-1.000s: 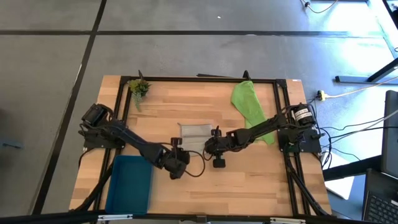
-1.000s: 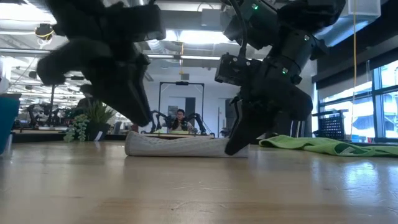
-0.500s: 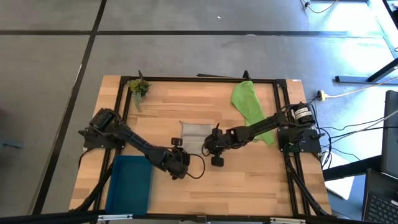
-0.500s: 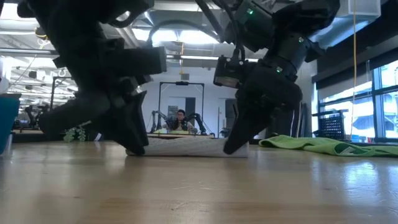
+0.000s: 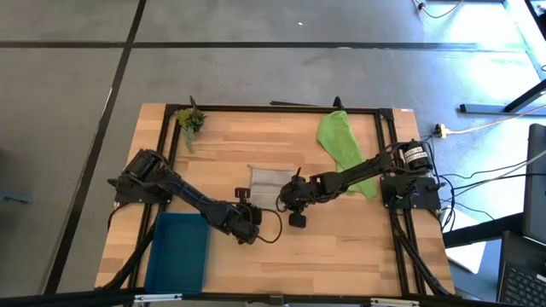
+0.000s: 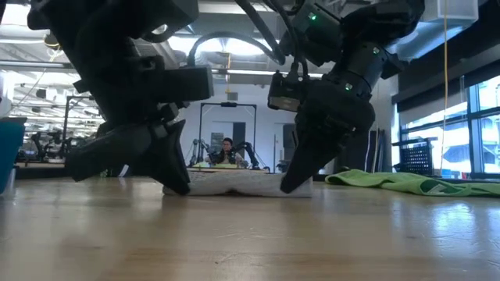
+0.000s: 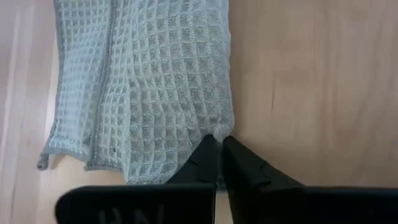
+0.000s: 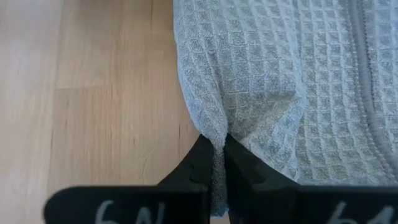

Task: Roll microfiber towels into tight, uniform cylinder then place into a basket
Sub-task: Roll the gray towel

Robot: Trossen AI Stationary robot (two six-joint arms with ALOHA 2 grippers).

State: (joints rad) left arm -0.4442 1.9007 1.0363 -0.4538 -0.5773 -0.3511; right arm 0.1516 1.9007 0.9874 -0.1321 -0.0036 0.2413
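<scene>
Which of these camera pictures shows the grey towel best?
The right wrist view: the grey towel fills its right half, waffle weave and pinched edge clear. The left wrist view shows its other corner and folded layers. The high view gives only a small grey patch between the arms; the low view shows a flat strip on the table.

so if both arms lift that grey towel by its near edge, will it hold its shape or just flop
Likely it flops: the grey towel already puckers where the right gripper pinches its edge. The unheld stretch towards the left gripper, shut at the other corner, would probably sag. Its loose folded layers may slide apart. The waffle weave looks grippy, so slipping from the fingers seems unlikely.
</scene>
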